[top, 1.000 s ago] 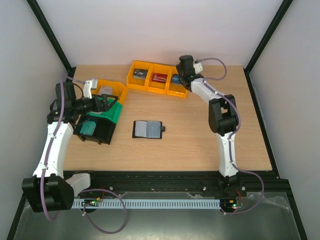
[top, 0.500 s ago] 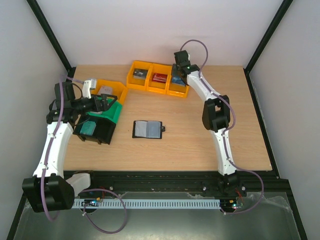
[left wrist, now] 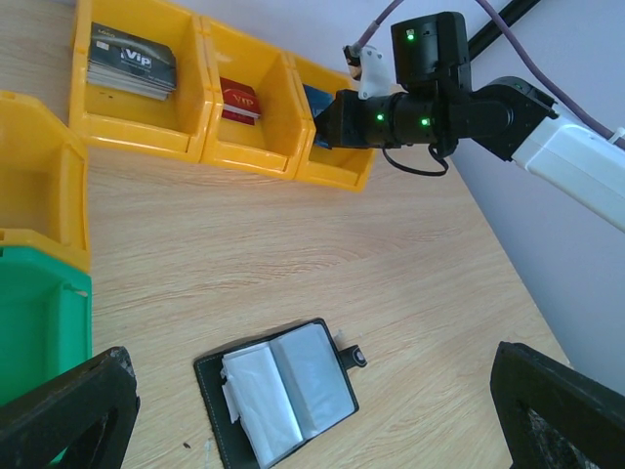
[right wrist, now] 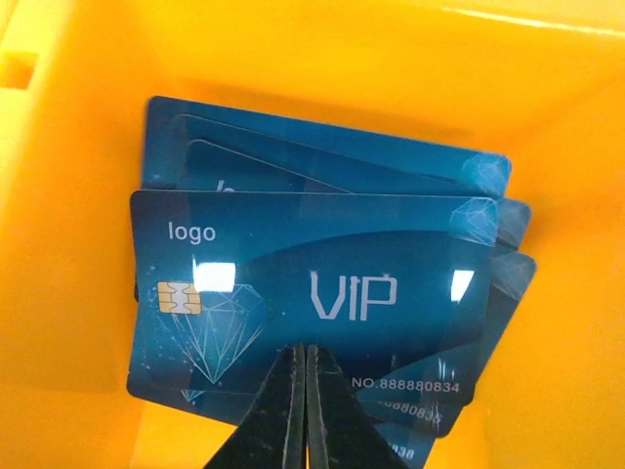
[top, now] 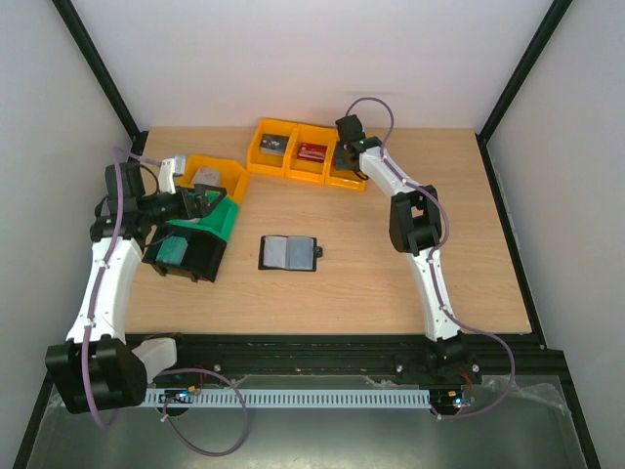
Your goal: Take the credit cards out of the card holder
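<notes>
1. Top external view: the card holder (top: 289,252) lies open mid-table and its pockets look empty, so I'd say this has barely begun.
2. The blue cards (right wrist: 312,293) sit in the far right yellow bin (right wrist: 68,195), with a red card (top: 312,151) in the next bin left.
3. The right claw (right wrist: 300,354) is pinched shut on nothing, tip over the blue stack. The left claw (top: 207,203) gapes wide at far left.
4. Bin walls crowd the right claw, but there's lots of bare wood around the card holder.

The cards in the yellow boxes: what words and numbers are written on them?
"logo": top blue card, upper left
"VIP": same card, middle
"NO.888880834": same card, lower right
"VIP": dark card, left wrist view
Print on the red card: "VIP"
Number on a lower blue card: partly hidden
</notes>
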